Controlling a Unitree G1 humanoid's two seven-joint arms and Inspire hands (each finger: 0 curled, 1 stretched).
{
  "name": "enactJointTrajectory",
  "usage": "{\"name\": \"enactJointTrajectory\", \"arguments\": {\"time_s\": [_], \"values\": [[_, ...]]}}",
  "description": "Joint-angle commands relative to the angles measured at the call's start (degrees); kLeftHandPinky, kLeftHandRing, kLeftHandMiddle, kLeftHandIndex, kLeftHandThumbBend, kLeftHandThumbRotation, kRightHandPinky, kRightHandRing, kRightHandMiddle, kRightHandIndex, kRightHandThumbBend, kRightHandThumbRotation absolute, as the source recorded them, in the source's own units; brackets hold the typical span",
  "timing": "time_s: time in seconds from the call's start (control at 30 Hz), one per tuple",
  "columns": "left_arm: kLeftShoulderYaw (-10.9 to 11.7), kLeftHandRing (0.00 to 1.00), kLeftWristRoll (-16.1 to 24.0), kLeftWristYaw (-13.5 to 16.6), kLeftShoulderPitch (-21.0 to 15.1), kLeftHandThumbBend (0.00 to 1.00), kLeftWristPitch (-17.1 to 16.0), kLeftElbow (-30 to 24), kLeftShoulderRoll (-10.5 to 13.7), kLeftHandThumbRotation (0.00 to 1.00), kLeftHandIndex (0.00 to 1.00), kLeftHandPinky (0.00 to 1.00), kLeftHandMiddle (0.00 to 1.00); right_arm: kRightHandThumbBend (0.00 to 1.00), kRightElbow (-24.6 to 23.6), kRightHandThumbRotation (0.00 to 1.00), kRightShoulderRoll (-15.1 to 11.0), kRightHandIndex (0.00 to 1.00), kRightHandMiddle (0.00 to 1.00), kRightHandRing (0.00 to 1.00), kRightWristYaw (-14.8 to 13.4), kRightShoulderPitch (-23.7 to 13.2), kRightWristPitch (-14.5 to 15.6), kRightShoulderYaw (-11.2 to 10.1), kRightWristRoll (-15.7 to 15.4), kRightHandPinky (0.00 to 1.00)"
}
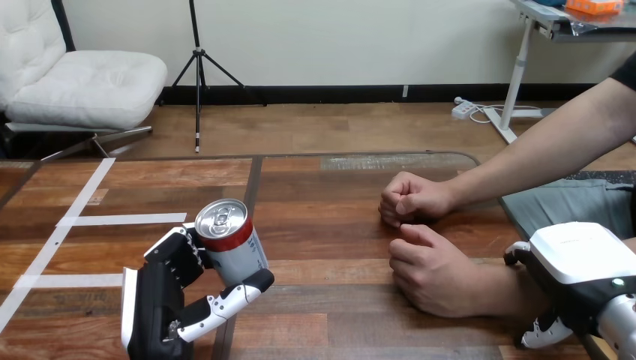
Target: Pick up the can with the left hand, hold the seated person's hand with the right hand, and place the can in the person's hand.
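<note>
Silver can point(231, 246) in left robot hand point(155, 300)

Brightly and evenly lit; soft shadow on the table point(330, 225) beneath the person's near hand point(431, 274), faint glint atop the can point(229, 232).

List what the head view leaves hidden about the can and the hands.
The can: head view, its base is covered by the left hand.
The right hand: head view, its own back hides whether it grips the person's forearm.
The person's hands: head view, closed fists hide both palms.
</note>
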Motion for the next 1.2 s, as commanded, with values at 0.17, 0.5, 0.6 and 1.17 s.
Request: {"name": "enactJointTrajectory", "arguments": {"time_s": [0.17,0.5,0.6,1.17], "values": [[0.5,0.44,-0.8,-0.6,-2.7,0.74,-1.3,-3.5,0.5,0.0,0.51,0.43,0.49,0.78,3.8,0.19,-2.0,0.78,0.81,0.83,-2.9,-5.0,-1.5,0.3,2.2,0.83],[0.4,0.44,-0.7,-0.7,-2.4,0.74,-1.1,-3.8,0.3,0.0,0.51,0.42,0.49,0.8,8.1,0.16,-1.2,0.77,0.79,0.81,-5.3,-6.7,-2.1,1.6,2.6,0.79],[0.4,0.44,-0.6,-0.6,-2.4,0.74,-1.2,-3.8,0.3,0.0,0.51,0.42,0.48,0.81,9.3,0.16,-1.0,0.77,0.79,0.81,-6.3,-7.1,-2.2,2.1,2.9,0.78],[0.6,0.43,-1.8,-1.5,-2.4,0.73,-1.5,-3.6,0.6,0.0,0.5,0.42,0.48,0.83,15.3,0.14,-0.6,0.76,0.79,0.8,-11.6,-9.0,-3.6,4.9,4.5,0.76]]}}
